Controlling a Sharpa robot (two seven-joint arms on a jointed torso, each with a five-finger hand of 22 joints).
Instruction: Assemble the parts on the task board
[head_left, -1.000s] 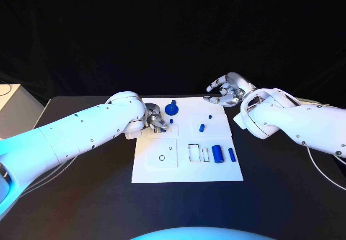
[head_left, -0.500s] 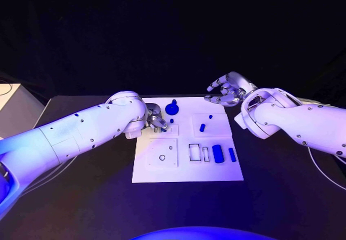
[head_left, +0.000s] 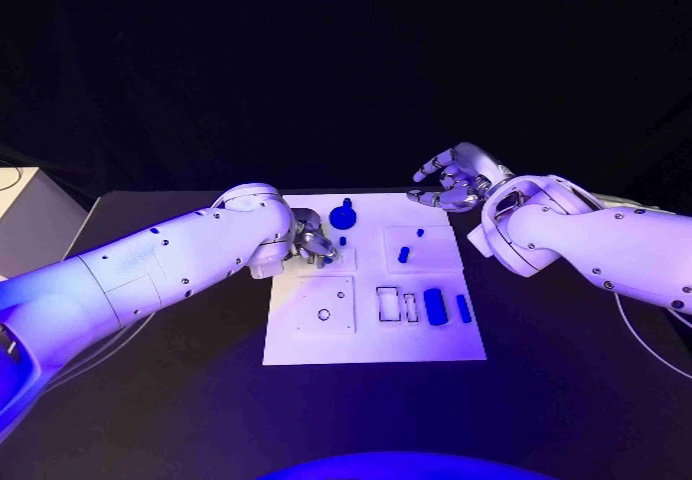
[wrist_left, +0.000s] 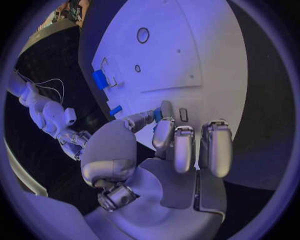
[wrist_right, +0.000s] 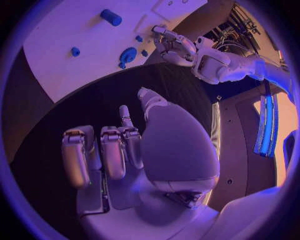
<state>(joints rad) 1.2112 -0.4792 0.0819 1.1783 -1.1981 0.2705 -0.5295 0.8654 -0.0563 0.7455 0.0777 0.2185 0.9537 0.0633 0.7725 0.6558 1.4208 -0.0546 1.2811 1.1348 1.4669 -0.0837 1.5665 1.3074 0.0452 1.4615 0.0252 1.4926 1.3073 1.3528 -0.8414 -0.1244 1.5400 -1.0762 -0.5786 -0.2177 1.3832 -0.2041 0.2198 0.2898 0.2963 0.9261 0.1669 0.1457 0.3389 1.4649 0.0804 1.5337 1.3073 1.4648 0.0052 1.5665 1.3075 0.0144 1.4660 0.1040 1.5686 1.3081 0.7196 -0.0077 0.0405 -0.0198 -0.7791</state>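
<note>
Parts lie scattered over the task board (head_left: 433, 340), the white plate in the middle of the black table (head_left: 159, 400). At the board's far edge stands a round blue knob part (head_left: 343, 214). Just right of it, on a raised square panel, sit a small blue peg (head_left: 420, 233) and a short blue piece (head_left: 404, 255). On the near right of the board a larger blue cylinder (head_left: 436, 306) lies beside a slimmer blue bar (head_left: 463, 308), with outlined rectangular slots just left of them. A square panel with a small ring hole (head_left: 323, 314) occupies the near left.

The left hand (head_left: 313, 245) reaches over the far-left part of the board, near the knob part. In the left wrist view its fingers (wrist_left: 164, 131) are bent downward toward the plate and a tiny blue piece (wrist_left: 157, 114) shows at the fingertips, seemingly pinched between the thumb and a finger; whether it is truly gripped cannot be told for certain. The white left forearm hides the board's left margin from the head camera.

The right hand (head_left: 454, 175) hovers off the board's far-right corner above the dark table, its fingers loosely curled and apart, holding nothing. The right arm's bulky wrist is just right of the board's right edge.
</note>
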